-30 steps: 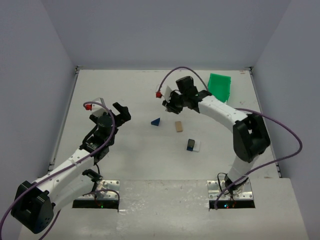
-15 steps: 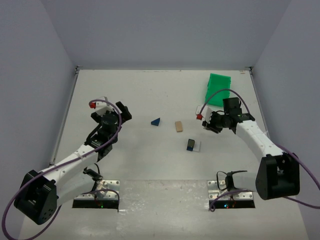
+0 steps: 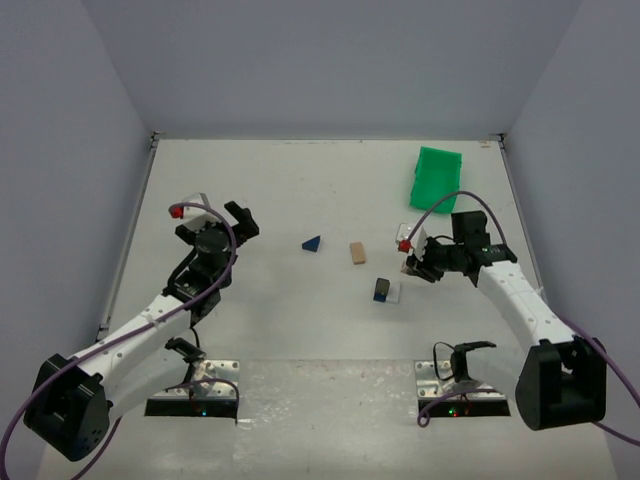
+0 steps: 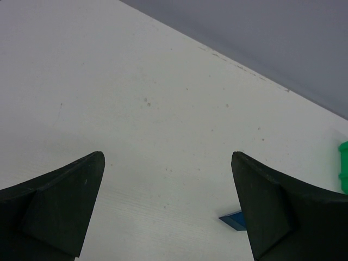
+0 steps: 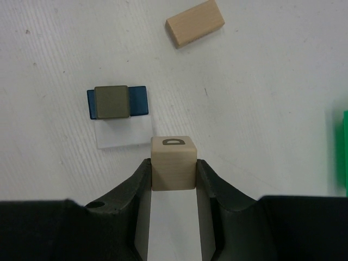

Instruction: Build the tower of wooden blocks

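The started tower (image 3: 386,290) is a white flat piece (image 5: 124,135) with a dark blue block (image 5: 139,101) and an olive-tan cube (image 5: 112,101) on it. My right gripper (image 5: 173,169) is shut on a natural wood cube (image 5: 173,155) marked "D", held just right of the stack; the gripper also shows in the top view (image 3: 415,266). A tan oblong block (image 3: 357,253) and a blue wedge (image 3: 312,243) lie loose on the table. My left gripper (image 3: 240,216) is open and empty, left of the wedge (image 4: 232,219).
A green plastic bin (image 3: 438,175) stands at the back right and shows at the right edge of the right wrist view (image 5: 345,152). Grey walls close in the white table (image 3: 300,180) on three sides.
My right arm has swung from the back centre out to the right and then forward, ending beside the stack. My left gripper has shifted only slightly.
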Robot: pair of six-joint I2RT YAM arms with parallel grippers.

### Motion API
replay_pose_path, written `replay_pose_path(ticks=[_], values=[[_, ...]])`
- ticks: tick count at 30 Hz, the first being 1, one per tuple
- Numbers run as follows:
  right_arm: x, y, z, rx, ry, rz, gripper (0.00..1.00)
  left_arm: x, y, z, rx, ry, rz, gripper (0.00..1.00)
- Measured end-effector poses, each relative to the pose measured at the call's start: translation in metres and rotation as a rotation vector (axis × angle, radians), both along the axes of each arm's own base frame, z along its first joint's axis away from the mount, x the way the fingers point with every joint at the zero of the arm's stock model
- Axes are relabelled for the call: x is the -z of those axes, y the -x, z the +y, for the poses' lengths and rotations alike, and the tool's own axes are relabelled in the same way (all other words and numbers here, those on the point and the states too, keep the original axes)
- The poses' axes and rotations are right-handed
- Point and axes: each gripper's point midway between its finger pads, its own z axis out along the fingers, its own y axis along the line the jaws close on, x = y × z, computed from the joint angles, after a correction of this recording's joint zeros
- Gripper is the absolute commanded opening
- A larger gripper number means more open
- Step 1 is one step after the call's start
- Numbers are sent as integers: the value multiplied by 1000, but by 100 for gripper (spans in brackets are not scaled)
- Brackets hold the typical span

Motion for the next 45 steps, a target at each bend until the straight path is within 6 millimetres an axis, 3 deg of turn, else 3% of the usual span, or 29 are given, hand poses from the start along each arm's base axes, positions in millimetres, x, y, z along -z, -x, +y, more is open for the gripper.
replay_pose_path(ticks=[21,45], values=[[41,31,9,-38,41,187,24,24,-6,-3,2,-35,68,100],[57,39,24,-87,70,232,27,32,-7,-4,4,-45,90,100]])
